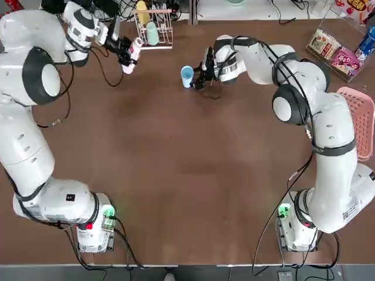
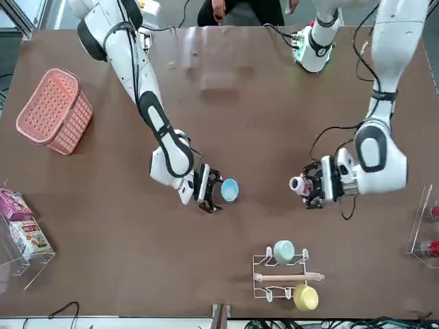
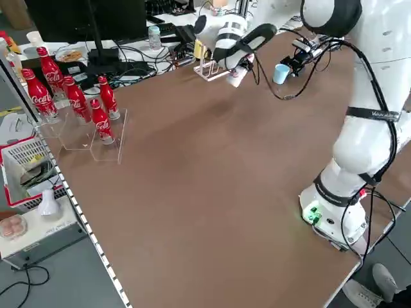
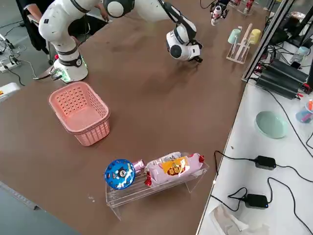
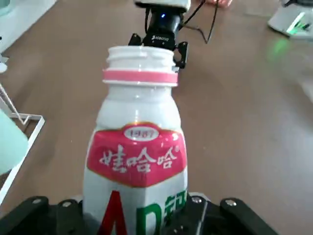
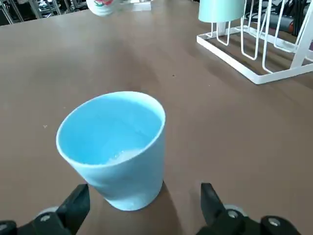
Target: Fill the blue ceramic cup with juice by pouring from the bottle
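The blue ceramic cup [image 1: 187, 76] stands upright on the brown table, far of centre. My right gripper [image 1: 199, 74] is open just beside it. In the right wrist view the cup [image 6: 115, 147] sits a little ahead of the two spread fingers [image 6: 73, 205], which do not touch it. My left gripper [image 1: 124, 51] is shut on the bottle [image 1: 132, 55], raised over the far left of the table, well apart from the cup. The white bottle [image 5: 139, 147] has a red label and an open, capless mouth.
A white wire rack [image 1: 153, 29] with a mint-green cup and a yellow cup stands at the far edge, close to the bottle. A pink basket [image 1: 358, 120] and a clear snack tray [image 1: 335, 51] are at the right. Red cola bottles [image 3: 70, 96] line the left edge.
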